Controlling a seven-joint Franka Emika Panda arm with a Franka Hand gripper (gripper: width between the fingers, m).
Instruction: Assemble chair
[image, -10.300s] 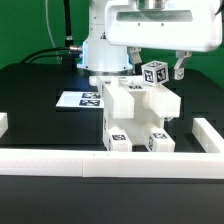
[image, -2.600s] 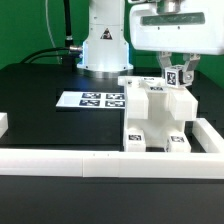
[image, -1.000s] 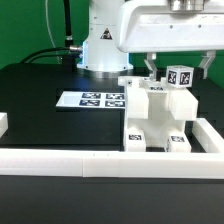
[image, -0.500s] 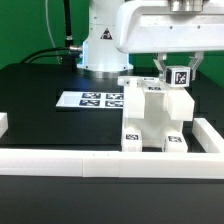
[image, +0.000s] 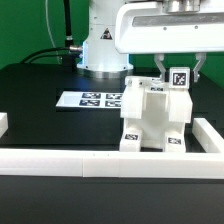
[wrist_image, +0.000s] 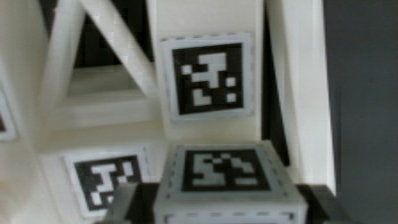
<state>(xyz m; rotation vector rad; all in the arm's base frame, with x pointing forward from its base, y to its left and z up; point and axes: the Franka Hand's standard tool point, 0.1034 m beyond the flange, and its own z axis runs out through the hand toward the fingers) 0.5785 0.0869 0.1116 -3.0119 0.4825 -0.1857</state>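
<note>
The chair (image: 152, 118) is a blocky white body with black-and-white tags, standing at the front right of the black table against the white border rail. My gripper (image: 178, 76) is above its upper right corner. It is shut on a small white tagged block (image: 179, 78) that sits on top of the chair. In the wrist view the block (wrist_image: 217, 180) lies between the two dark fingers, and the chair's tagged bars (wrist_image: 210, 85) lie beyond it.
The marker board (image: 93, 100) lies flat on the table at the exterior view's left of the chair. A white border rail (image: 60, 162) runs along the front, with a side rail (image: 210, 135) at the right. The robot base (image: 98, 45) stands behind.
The gripper with the block has shifted slightly over the chair's top right corner. The chair has turned a little, its front tags now seen more from the front.
</note>
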